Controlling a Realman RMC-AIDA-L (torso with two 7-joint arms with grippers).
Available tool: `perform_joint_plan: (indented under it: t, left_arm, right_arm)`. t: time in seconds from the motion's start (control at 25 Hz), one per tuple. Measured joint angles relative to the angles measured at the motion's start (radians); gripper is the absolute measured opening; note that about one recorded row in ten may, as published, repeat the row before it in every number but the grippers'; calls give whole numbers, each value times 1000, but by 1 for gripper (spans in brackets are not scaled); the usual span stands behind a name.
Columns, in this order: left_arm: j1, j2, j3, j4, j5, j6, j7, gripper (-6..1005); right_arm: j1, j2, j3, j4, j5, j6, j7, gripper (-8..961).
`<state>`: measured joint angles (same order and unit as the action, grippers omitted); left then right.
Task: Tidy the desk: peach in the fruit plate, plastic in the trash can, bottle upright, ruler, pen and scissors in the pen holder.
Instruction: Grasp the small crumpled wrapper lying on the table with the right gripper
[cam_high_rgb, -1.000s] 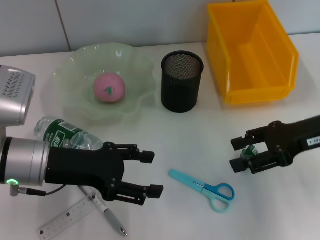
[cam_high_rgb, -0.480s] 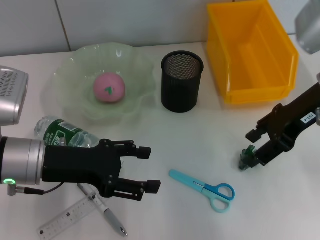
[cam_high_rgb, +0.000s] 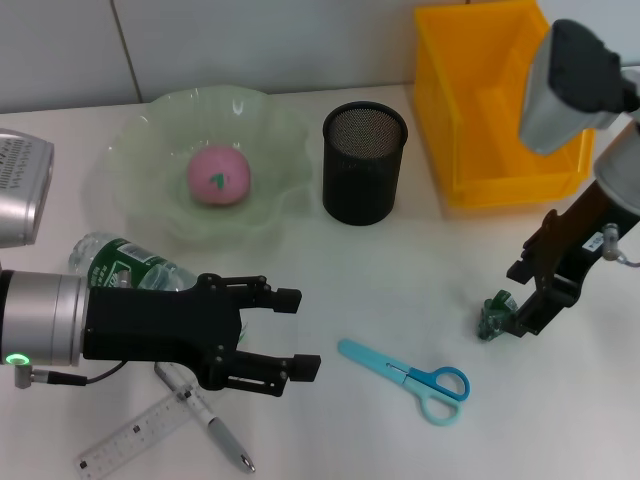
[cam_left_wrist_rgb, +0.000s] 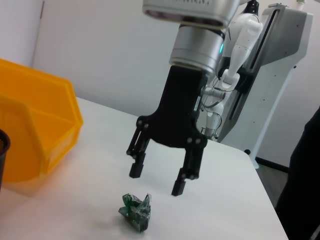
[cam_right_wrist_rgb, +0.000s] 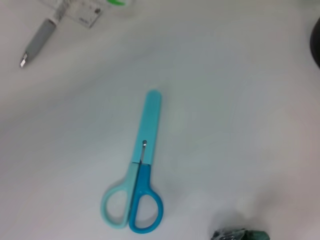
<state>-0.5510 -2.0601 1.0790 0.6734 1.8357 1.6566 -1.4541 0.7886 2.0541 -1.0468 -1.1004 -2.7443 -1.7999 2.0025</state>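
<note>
The pink peach (cam_high_rgb: 218, 177) lies in the pale green fruit plate (cam_high_rgb: 130, 160). The bottle (cam_high_rgb: 125, 270) lies on its side at the left, partly hidden behind my left arm. My left gripper (cam_high_rgb: 300, 333) hovers open and holds nothing, just right of the bottle. Ruler (cam_high_rgb: 135, 435) and pen (cam_high_rgb: 210, 420) lie near the front edge below it. The blue scissors (cam_high_rgb: 405, 378) (cam_right_wrist_rgb: 140, 175) lie flat at front centre. The crumpled green plastic (cam_high_rgb: 493, 316) (cam_left_wrist_rgb: 136, 212) sits on the table. My right gripper (cam_high_rgb: 520, 298) (cam_left_wrist_rgb: 156, 181) hangs open just above and beside it, pointing down, not touching.
The black mesh pen holder (cam_high_rgb: 364, 162) stands upright at centre back. The yellow bin (cam_high_rgb: 505, 100) (cam_left_wrist_rgb: 30, 130) sits at the back right, behind my right arm. Bare white table lies between the scissors and the pen holder.
My right gripper has come down toward the table and swung to point downward, leaving the plastic on the surface. My left gripper has drawn back slightly to the left.
</note>
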Motion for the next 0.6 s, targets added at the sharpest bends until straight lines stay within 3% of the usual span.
perform_joint_plan:
  t: [0.6]
  left_arm:
    - [-6, 0, -2, 0, 1, -3, -4, 862]
  right_arm:
    - [-4, 15, -132, 80, -20, 144, -5, 708]
